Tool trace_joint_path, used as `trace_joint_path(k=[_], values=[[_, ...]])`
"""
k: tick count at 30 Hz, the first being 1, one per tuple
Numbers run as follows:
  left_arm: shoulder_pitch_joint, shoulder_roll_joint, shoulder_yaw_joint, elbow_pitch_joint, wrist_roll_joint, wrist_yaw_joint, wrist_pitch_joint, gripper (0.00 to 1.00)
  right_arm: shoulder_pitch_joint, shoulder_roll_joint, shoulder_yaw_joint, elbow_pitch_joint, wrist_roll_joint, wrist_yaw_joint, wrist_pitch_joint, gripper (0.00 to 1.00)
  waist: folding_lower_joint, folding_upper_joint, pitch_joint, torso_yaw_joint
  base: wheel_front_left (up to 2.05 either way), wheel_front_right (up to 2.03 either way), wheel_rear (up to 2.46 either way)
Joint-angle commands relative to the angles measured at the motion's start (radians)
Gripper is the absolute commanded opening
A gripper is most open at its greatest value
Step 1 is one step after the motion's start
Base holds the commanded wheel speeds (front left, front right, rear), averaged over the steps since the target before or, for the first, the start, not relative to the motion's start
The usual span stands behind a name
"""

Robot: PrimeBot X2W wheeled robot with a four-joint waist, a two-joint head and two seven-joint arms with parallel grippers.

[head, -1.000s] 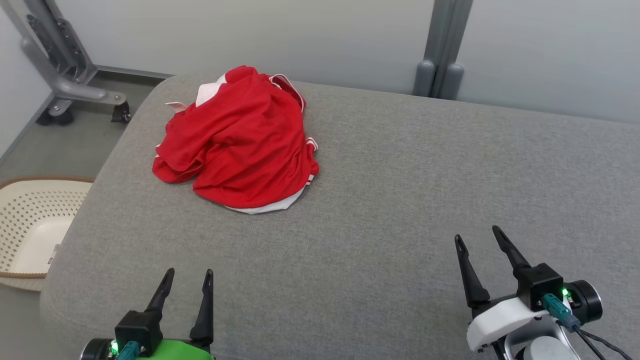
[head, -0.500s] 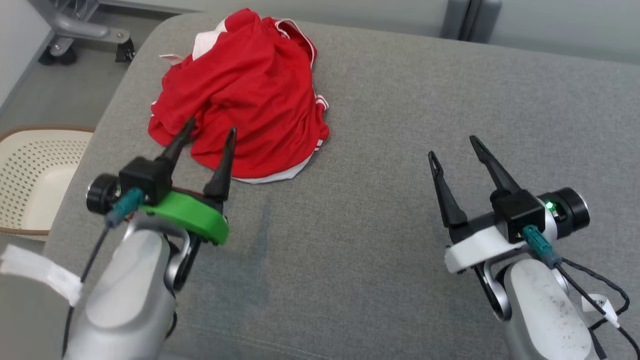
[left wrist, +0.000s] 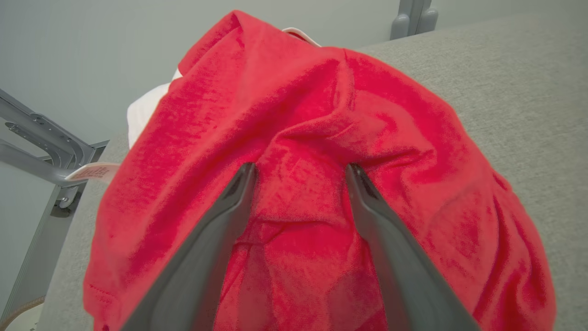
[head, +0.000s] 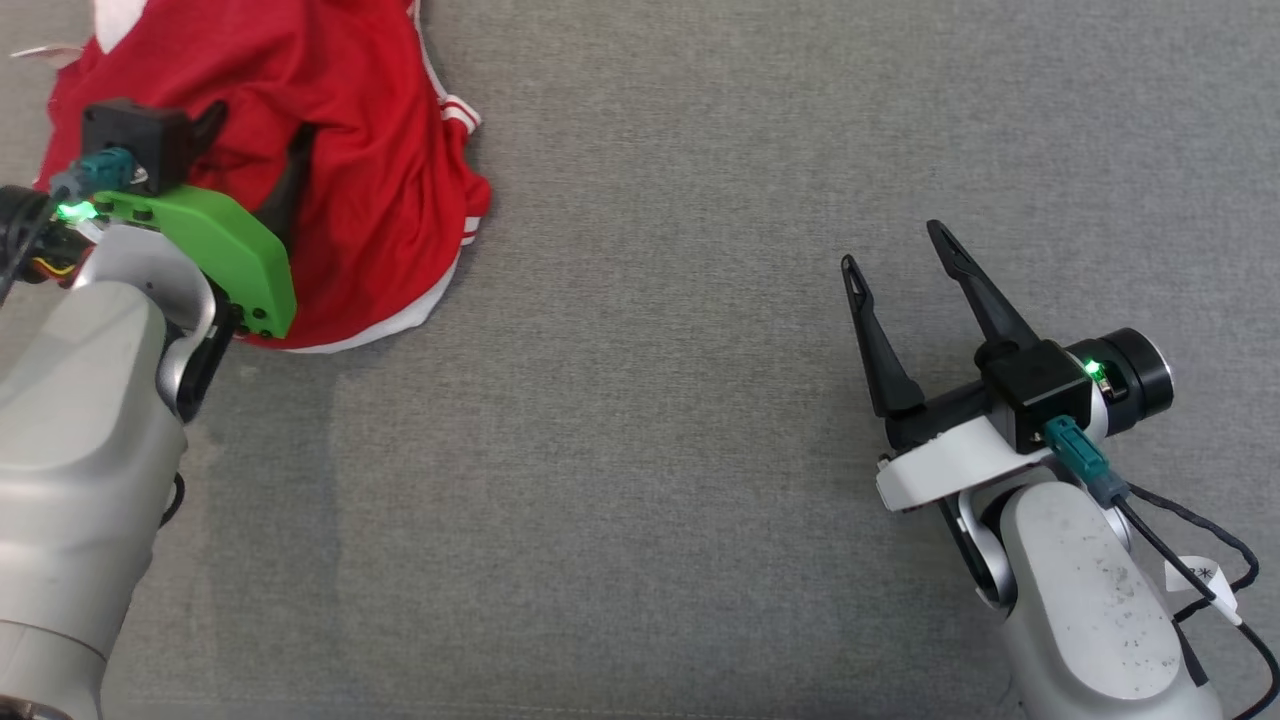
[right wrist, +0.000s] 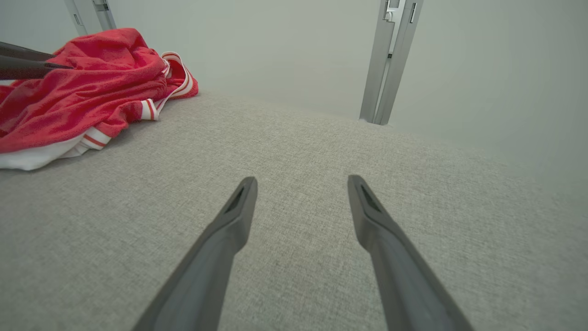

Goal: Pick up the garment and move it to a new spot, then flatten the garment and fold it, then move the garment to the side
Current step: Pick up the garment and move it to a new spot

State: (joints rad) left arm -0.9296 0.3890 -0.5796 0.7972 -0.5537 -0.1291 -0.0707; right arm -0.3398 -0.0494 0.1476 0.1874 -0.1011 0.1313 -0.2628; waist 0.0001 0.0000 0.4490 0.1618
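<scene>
In the head view, the red garment (head: 380, 150) is seen crumpled in a loose heap at the upper left of the grey upholstered surface (head: 650, 450). The left pincer (head: 260, 125) is set over the heap with its fingers spread and their tips pressed into the folds; nothing is clamped yet. The right pincer (head: 893, 247) is held open above bare upholstery, well apart from the cloth.

In the left wrist view, a raised ridge of the garment (left wrist: 367, 115) is seen lying between the parted fingers of the left pincer (left wrist: 301, 166), with both tips touching red cloth. A care label (left wrist: 92, 171) sticks out at the left edge, near a metal frame (left wrist: 41, 151).

In the right wrist view, the garment (right wrist: 82, 96) lies at the upper left, its white hem (right wrist: 27, 161) and striped trim spread flat on the surface. The right pincer (right wrist: 302, 180) is open, with nothing between its fingers.

The cloth is judged to be light, soft and limp, a thin knit that will sag and trail once lifted and may drag on the rough upholstery. No breakage is to be feared, but a thin single layer could slip from narrow fingers. A bunched ridge of several layers, such as the one now between the left fingers, is judged the best place for a hold.
</scene>
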Motion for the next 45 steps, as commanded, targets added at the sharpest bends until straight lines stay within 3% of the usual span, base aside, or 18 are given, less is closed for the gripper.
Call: trace_joint_path(k=[1,3,11,19,25,33,45], values=[[-0.023,0.009,-0.003,0.025,-0.006,-0.003,0.010,1.00,-0.017,-0.002,0.002,-0.007,0.009,-0.001,-0.003,1.00,-0.0001,0.0000,0.065,-0.084,0.00,0.00,0.00],[-0.040,0.009,-0.003,0.064,-0.018,-0.003,0.017,0.01,-0.012,-0.002,0.004,-0.008,0.015,-0.001,-0.003,1.00,-0.0001,0.0000,0.059,-0.090,0.00,0.00,0.00],[-0.069,0.019,-0.018,0.111,-0.008,0.007,-0.027,0.00,0.048,-0.002,-0.032,0.001,0.032,-0.001,-0.003,1.00,-0.0001,0.0000,0.000,-0.076,0.00,0.00,0.00],[-0.062,0.072,0.026,0.036,-0.041,0.033,-0.057,0.00,0.103,-0.002,-0.044,0.012,0.062,-0.001,-0.003,1.00,-0.0001,0.0000,-0.086,-0.051,0.00,0.00,0.00],[-0.071,0.154,0.078,-0.103,-0.083,0.045,-0.015,0.00,0.120,-0.002,-0.040,0.013,0.079,-0.001,-0.003,1.00,-0.0001,0.0000,-0.127,-0.046,0.00,0.00,0.00],[-0.013,0.249,0.129,-0.332,-0.133,0.095,0.080,0.00,0.148,-0.002,-0.037,0.016,0.110,-0.001,-0.003,1.00,-0.0001,0.0000,-0.169,-0.063,0.00,0.00,0.00],[0.086,0.309,0.154,-0.715,-0.206,0.145,0.185,0.00,0.173,-0.002,-0.047,0.011,0.134,-0.001,-0.003,1.00,-0.0001,0.0000,-0.206,-0.116,0.00,0.00,0.00]])
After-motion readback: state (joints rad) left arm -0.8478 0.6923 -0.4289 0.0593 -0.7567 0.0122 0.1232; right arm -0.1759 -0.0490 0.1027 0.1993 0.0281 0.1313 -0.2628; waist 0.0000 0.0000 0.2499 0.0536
